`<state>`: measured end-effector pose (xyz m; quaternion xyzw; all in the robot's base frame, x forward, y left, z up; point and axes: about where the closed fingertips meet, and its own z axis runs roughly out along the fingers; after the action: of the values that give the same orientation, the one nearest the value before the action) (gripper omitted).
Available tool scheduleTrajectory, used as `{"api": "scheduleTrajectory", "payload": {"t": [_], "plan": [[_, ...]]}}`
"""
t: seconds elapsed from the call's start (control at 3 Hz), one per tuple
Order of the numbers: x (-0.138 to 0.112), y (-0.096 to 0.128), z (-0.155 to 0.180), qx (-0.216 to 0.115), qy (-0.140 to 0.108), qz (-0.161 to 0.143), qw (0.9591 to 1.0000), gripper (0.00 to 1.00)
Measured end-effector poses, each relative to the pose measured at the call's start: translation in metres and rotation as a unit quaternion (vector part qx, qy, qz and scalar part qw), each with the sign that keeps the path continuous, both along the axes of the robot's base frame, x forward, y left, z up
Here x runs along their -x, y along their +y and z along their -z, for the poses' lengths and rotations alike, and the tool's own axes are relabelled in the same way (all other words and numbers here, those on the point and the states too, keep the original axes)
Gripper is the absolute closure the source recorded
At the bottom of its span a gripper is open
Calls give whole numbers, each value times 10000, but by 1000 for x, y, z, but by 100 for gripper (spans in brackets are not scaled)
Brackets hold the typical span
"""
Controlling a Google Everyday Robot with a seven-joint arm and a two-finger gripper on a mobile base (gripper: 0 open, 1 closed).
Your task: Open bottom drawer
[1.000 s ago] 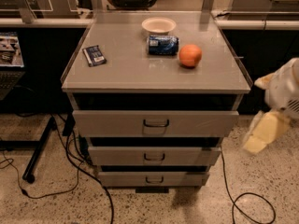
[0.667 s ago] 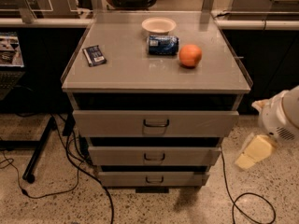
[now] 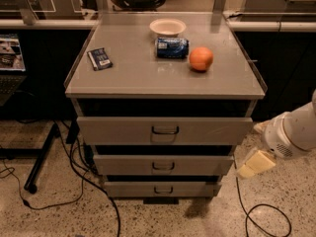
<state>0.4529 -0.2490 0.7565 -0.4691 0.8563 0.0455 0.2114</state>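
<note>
The bottom drawer [image 3: 163, 188] is the narrowest grey front of three in the cabinet, low in the view, with a small dark loop handle [image 3: 163, 189] at its centre; it looks shut. The mid-sized drawer [image 3: 163, 165] and the widest top drawer [image 3: 164, 131] sit above it. My gripper [image 3: 255, 164] is a pale yellowish tip on a white arm at the right. It hangs beside the cabinet's right side at about the height of the middle drawer, apart from the drawers.
The cabinet top [image 3: 138, 75] holds a white bowl [image 3: 168, 27], a blue can lying down [image 3: 172, 48], an orange [image 3: 201, 59] and a dark packet [image 3: 99, 59]. Black cables [image 3: 89, 181] trail on the floor at left, another cable [image 3: 261, 216] at right. A dark stand leg [image 3: 42, 157] stands at left.
My arm and gripper have moved lower and leftward, closer to the cabinet's right side. The drawers and the things on top have not moved.
</note>
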Motion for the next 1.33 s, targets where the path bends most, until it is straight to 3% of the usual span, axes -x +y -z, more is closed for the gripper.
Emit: {"api": "scheduleTrajectory", "payload": {"t": [1.0,1.33], "plan": [[0,0,0,1,-1,-1,10000,95],[0,-9,23,-108,-21,262,9996,100]]}}
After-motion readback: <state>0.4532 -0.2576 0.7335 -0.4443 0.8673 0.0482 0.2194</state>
